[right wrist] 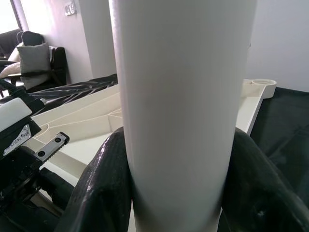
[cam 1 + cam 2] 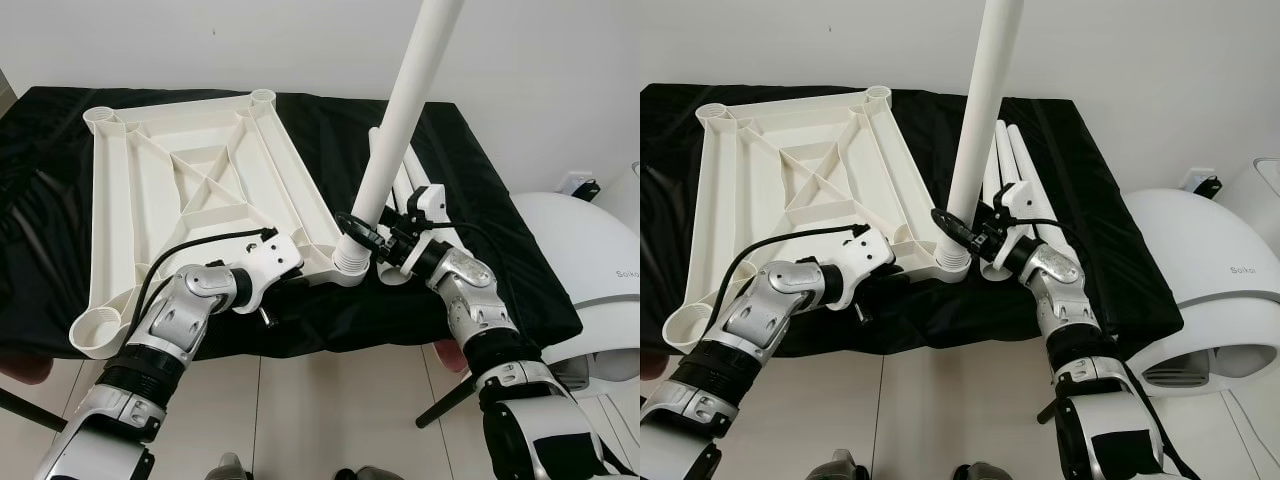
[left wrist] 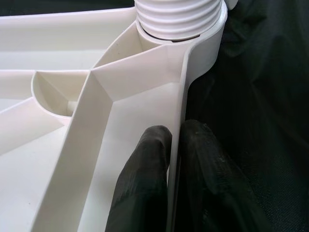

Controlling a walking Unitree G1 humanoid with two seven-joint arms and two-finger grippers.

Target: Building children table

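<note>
**Leg going into corner socket, both pincers engaged**

Upside-down white tabletop [image 2: 190,200] lies flat on the black-draped counter [image 2: 480,200], ribbed underside up. Landmark: the near corner socket [image 2: 350,262] at the tabletop's edge closest to the robot. White leg [image 2: 400,110] stands in that socket, long axis near vertical, leaning slightly away from the tabletop; ribbed threaded end [image 3: 176,19] sits at the socket mouth, seemingly not fully in. Right pincer [image 2: 372,238] is just beside the socket on the side away from the tabletop, fingers [image 1: 104,193] wrapped around the leg low down. Left pincer [image 3: 176,159] is a little along the rim from the socket, fingers pinching the tabletop's edge wall between them, bracing it. Spare legs [image 2: 425,215] lie on the counter beyond the socket, behind the right pincer. Judgement: next move is twisting about the leg's upright axis; right arm does that, left holds.
</note>
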